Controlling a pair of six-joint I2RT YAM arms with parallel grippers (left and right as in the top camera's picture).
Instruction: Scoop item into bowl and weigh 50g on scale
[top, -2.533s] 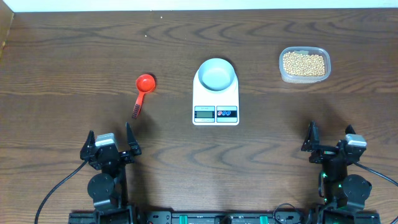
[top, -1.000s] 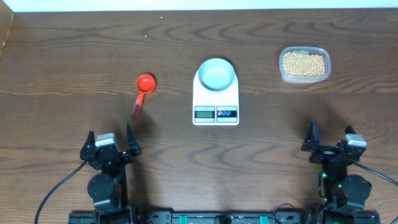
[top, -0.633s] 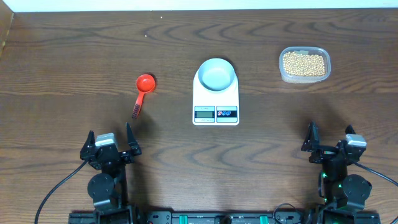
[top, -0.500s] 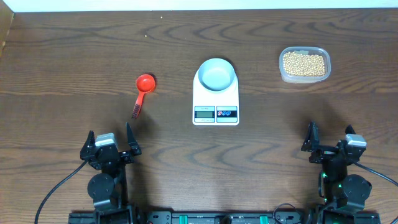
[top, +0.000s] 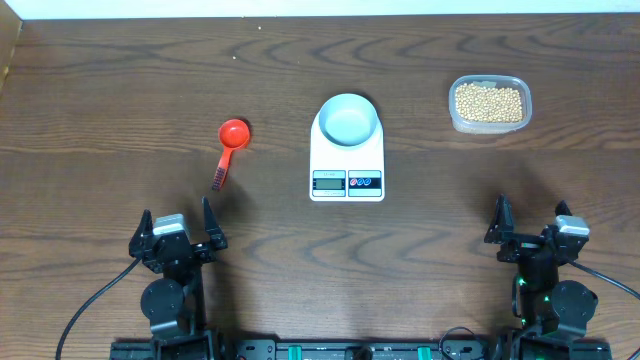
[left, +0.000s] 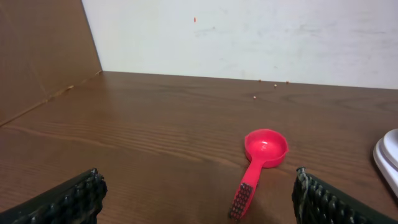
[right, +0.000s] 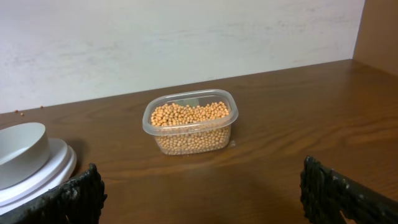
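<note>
Many beans in tub | bowl on scale, empty | left gripper, right gripper: jaws apart

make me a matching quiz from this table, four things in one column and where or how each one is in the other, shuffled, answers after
Things
1. red scoop
2. bowl
3. beans
4. right gripper

Places or states
a. on the scale
b. in the clear tub
c. open, holding nothing
d. lying on the table, on the left arm's side of the scale

Pairs: 1-d, 2-a, 3-b, 4-c
</note>
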